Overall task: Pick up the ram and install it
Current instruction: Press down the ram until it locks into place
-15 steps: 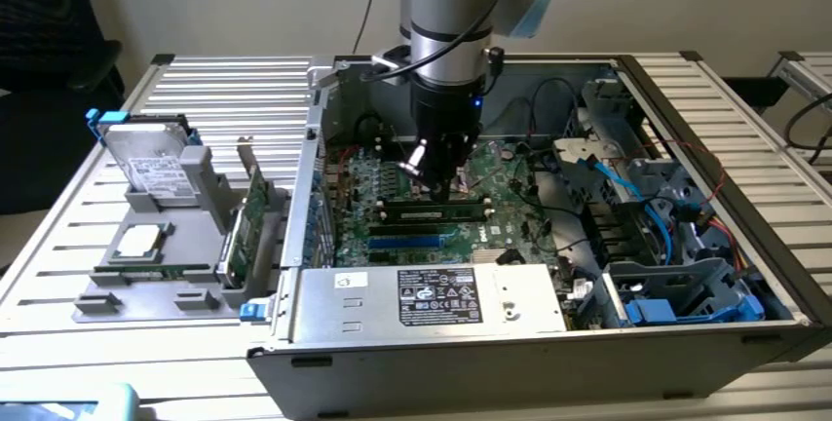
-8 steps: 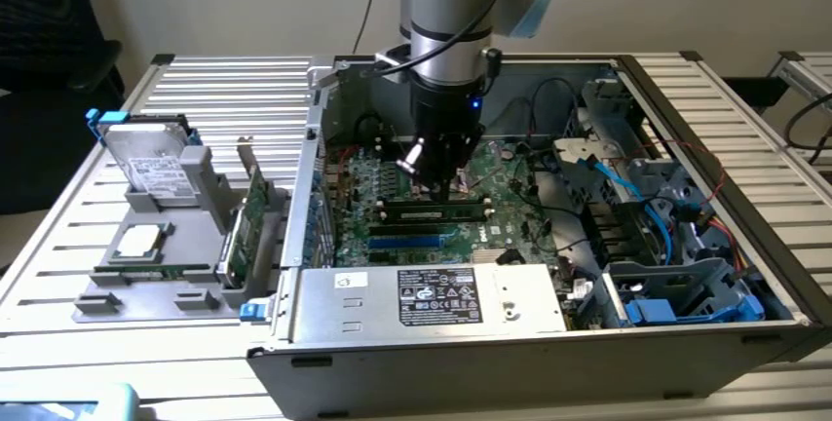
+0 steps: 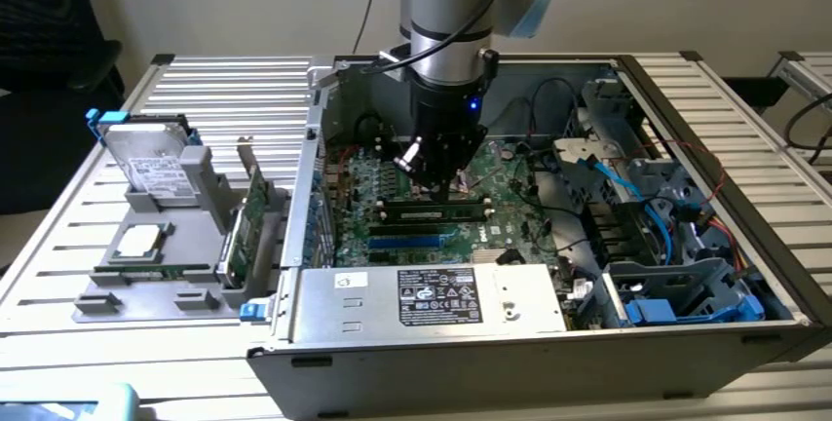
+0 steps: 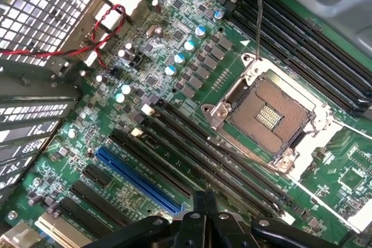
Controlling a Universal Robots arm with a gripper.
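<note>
- Gripper lowered into open computer case, fingers clenched together, nothing visibly held between them; tips poised just above motherboard, close to the memory slots.
- Ram located in a black slot directly below the gripper tips: narrow stick with dark chips lying level between the slot's end latches. Judged seated or nearly so; latch engagement too small to confirm.
- Closed fingers over the stick consistent with a pressing posture rather than a grasp, judged from tip position only.
- Blue slot just beside the ram, toward the case front, unoccupied.
- Wrist view: gripper dark finger housing at frame edge, fingertips pressed shut over the board; long black slots running in parallel, blue slot alongside, open CPU socket with raised lever nearby. Ram itself not distinguishable here.
- Power supply with label fixed along case front wall, apart from the work area.
- Grey fixture on slatted surface at the exterior view's left, well apart from the case: hard drive standing upright, expansion card standing on edge in holder, evidently staged for ready pick-up.
</note>
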